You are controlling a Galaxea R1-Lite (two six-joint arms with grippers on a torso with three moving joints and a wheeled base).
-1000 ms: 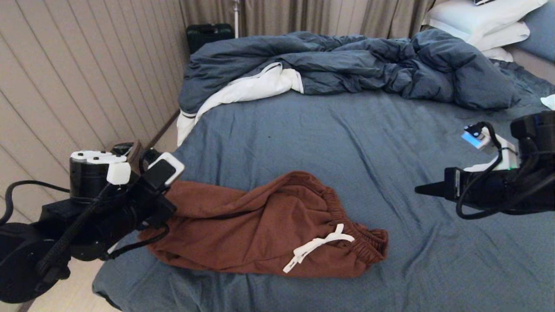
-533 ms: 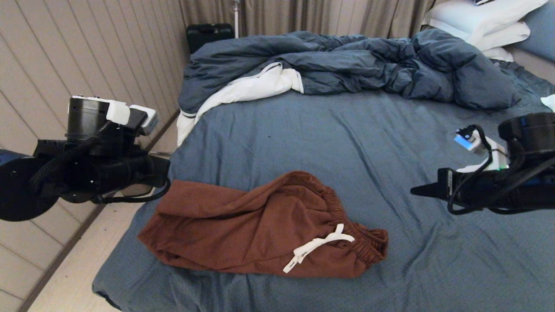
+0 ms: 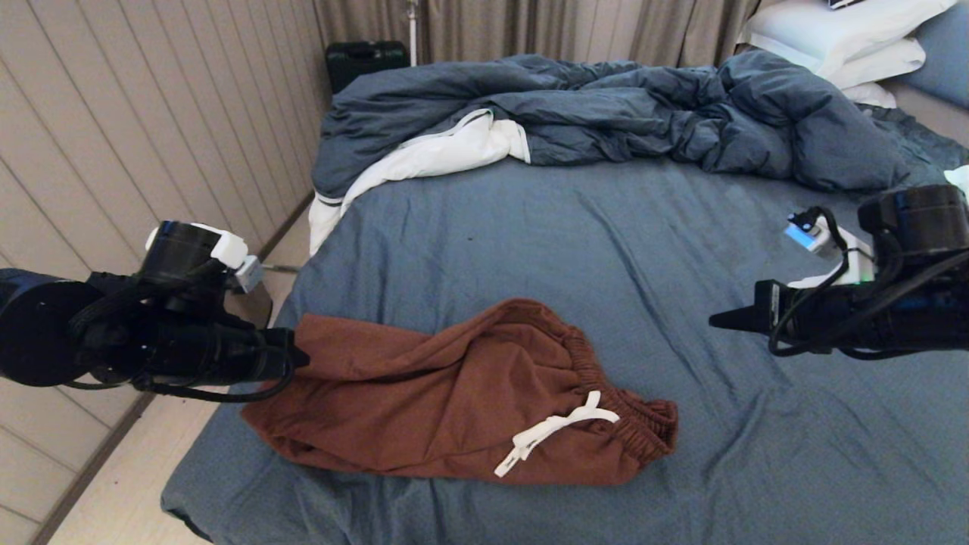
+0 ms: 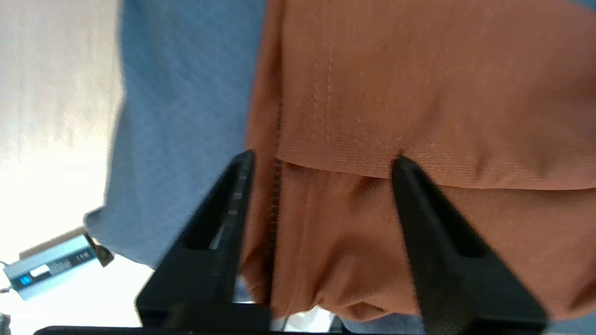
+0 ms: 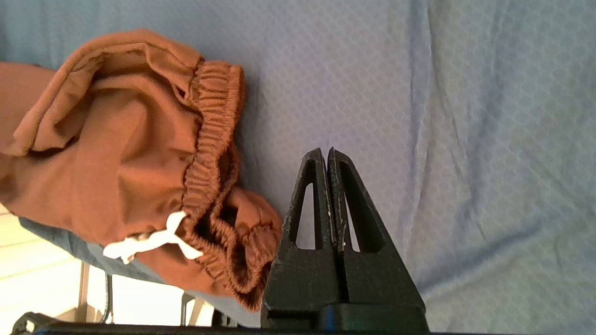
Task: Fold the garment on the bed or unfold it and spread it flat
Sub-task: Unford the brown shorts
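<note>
The rust-brown garment [image 3: 439, 393] lies bunched on the bed [image 3: 606, 242] near its front edge. Its gathered waistband [image 3: 598, 371] and white drawstring [image 3: 556, 431] point right. My left gripper [image 3: 297, 356] is at the hem end on the left. In the left wrist view the left gripper [image 4: 323, 160] is open, with the garment's layered hem [image 4: 372, 116] lying between the two black fingers [image 4: 233, 209]. My right gripper [image 3: 719, 323] hovers shut over bare sheet, right of the waistband. The right wrist view shows the right gripper [image 5: 327, 151] empty beside the waistband [image 5: 209, 139].
A rumpled dark-blue duvet [image 3: 606, 113] with white lining covers the far half of the bed. White pillows [image 3: 840, 38] lie at the far right. A panelled wall [image 3: 113, 151] and a strip of floor [image 3: 113, 484] run along the left edge. A black case [image 3: 363, 60] stands behind.
The left arm rose up and away to the left, then came back down to the garment's hem end. The right arm drifted slightly left. The garment has not moved.
</note>
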